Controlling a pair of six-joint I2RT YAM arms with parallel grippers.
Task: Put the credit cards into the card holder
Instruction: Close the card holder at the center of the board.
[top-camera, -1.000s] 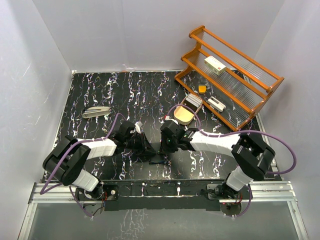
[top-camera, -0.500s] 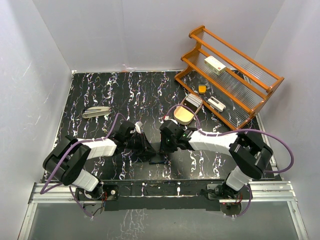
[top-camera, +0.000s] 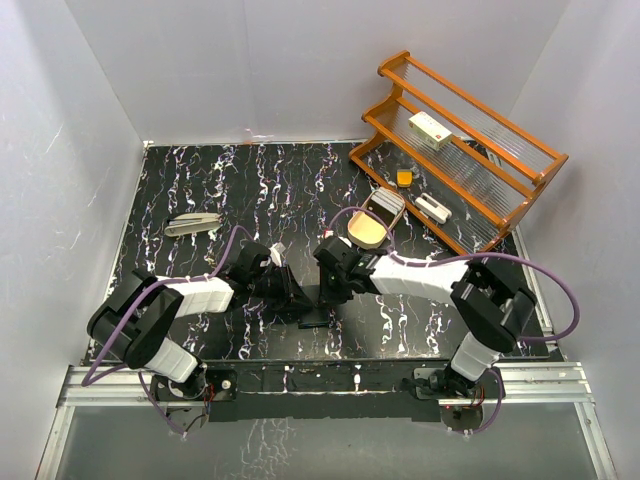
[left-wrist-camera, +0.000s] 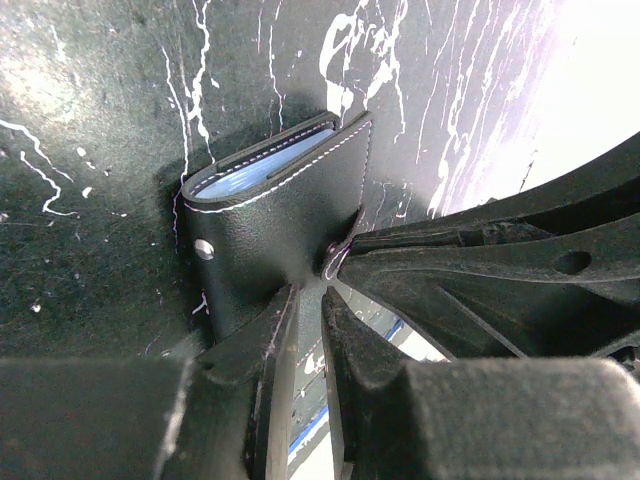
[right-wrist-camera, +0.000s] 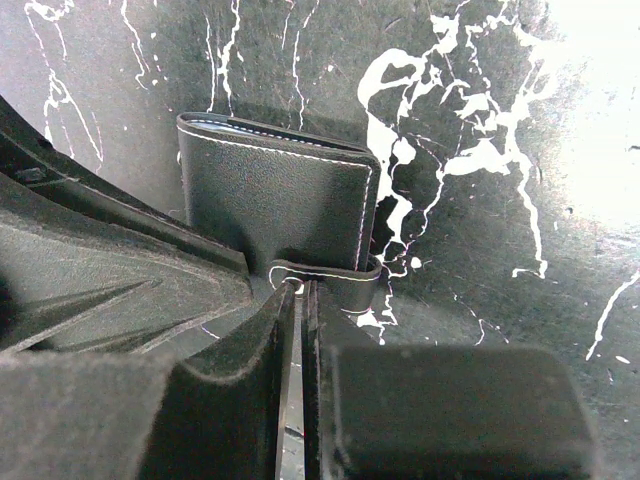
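Note:
The card holder is a small black wallet with white stitching, folded nearly shut on the table between both arms. Pale blue edges of the credit cards show inside its open end. My left gripper pinches the holder's near edge, its fingers standing a narrow slit apart. My right gripper is shut, its tips against the holder's closing strap by the snap. In the right wrist view the holder lies straight ahead. Seen from above, the left gripper and right gripper almost touch.
A cream oval tray lies just behind the right arm. A wooden rack at the back right carries a white box with a red mark, an orange item and a small white piece. A pale object lies at the left.
The right arm's wrist has edged left and slightly away from me, and its jaws have drawn a little closer together. The left arm and the card holder have stayed put.

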